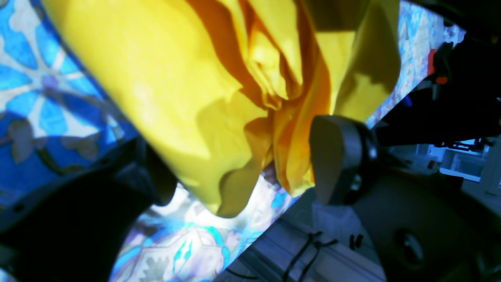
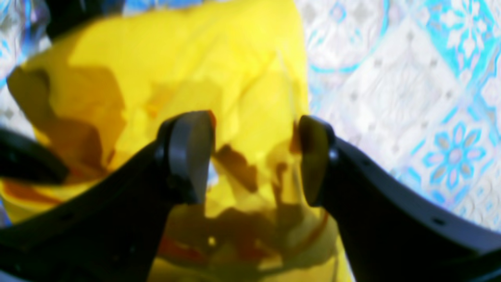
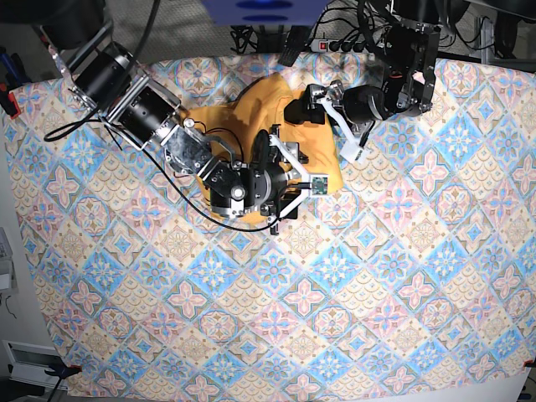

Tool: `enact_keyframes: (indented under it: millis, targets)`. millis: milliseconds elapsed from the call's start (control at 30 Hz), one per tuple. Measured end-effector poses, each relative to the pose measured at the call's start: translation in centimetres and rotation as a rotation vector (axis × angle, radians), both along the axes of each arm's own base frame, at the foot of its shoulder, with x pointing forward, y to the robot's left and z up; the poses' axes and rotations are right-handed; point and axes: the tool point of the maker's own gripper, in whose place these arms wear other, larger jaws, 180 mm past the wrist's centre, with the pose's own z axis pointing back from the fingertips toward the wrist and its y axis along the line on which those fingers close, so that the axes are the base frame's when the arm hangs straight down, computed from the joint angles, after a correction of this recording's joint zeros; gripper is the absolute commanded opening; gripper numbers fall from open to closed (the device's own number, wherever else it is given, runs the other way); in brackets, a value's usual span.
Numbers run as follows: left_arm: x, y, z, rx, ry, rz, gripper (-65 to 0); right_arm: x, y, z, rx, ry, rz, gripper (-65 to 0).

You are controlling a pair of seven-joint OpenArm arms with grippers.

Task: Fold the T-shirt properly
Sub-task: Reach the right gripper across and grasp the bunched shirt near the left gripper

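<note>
1. A tile-patterned cloth (image 3: 352, 276) covers the desk; the yellow T-shirt (image 3: 251, 113) lies bunched near its far edge.
2. Left fingers (image 1: 332, 156) spread wide, fabric between them.
3. Right fingers (image 2: 191, 152) spread wide over the shirt, gripping nothing.

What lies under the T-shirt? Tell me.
The T-shirt lies bunched on the tile-patterned cloth, which shows all around it. Both open grippers, left and right, sit over it. Whatever is beneath the bunched folds is covered.

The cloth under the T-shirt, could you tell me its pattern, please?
The cloth has blue, pink and beige floral diamond tiles, best seen in the base view.
</note>
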Motion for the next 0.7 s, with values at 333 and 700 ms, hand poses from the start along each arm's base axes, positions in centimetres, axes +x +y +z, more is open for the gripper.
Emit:
enact_keyframes:
  millis: [333,700]
  targets:
    - [0.0,0.0,0.0,-0.001,0.0,0.002,-15.7,1.5,-1.6,-1.6,-0.011,0.031,-0.049,-58.5]
    - [0.1,0.1,0.0,-0.002,-0.006,0.009,-15.7,3.0,1.4,2.2,0.089,-0.031,-0.047,-60.0]
